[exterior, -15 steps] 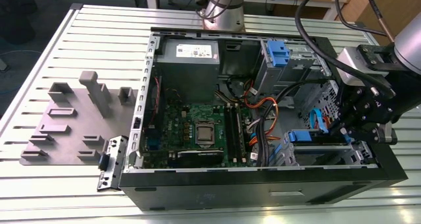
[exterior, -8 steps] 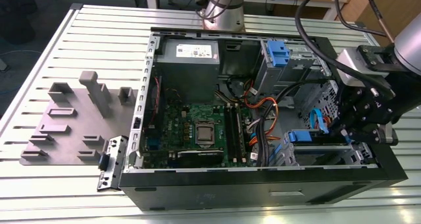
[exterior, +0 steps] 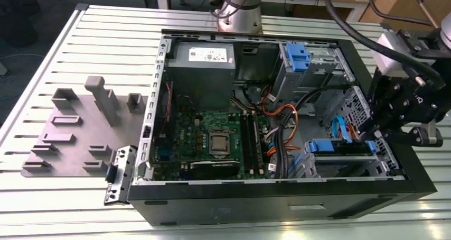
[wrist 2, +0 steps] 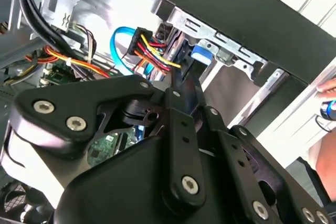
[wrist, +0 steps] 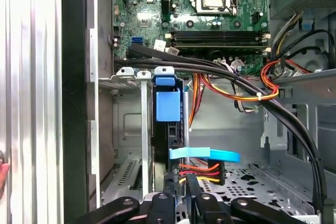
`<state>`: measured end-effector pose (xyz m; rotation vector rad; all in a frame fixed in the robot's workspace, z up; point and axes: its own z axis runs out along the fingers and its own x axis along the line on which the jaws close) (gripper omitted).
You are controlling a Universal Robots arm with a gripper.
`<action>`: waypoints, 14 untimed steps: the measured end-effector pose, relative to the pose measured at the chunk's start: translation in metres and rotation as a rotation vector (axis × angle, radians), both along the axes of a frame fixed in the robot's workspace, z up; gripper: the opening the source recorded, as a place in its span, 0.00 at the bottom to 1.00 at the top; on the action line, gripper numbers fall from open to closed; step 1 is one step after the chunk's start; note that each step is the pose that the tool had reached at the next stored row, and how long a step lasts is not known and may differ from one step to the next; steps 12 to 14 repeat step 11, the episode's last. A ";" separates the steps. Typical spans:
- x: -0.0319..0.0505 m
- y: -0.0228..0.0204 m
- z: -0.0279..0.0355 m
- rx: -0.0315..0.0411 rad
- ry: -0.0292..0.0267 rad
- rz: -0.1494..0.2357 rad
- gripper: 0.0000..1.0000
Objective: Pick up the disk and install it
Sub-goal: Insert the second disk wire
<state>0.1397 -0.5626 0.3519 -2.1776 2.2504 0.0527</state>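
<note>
1. I am holding my black gripper [wrist: 181, 203], fingers closed together, against the blue-framed silver disk [wrist: 168, 129], standing in the grey metal drive bay [wrist: 128, 145].
2. I am risking snagging the orange-yellow cables [wrist: 202, 170] beside it.

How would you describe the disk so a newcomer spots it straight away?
Find the open black computer case on the slatted table. In its drive cage by the gripper, the disk sits slotted in. Its bright blue carrier distinguishes it from surrounding grey metal.
</note>
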 end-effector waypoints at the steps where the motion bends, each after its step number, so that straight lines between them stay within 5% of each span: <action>1: -0.0020 0.0001 0.0001 -0.0001 -0.0010 0.000 0.23; 4: -0.0113 0.0002 0.0000 -0.0001 -0.0056 0.000 0.23; 14: -0.0118 0.0002 0.0001 -0.0003 -0.0057 0.000 0.23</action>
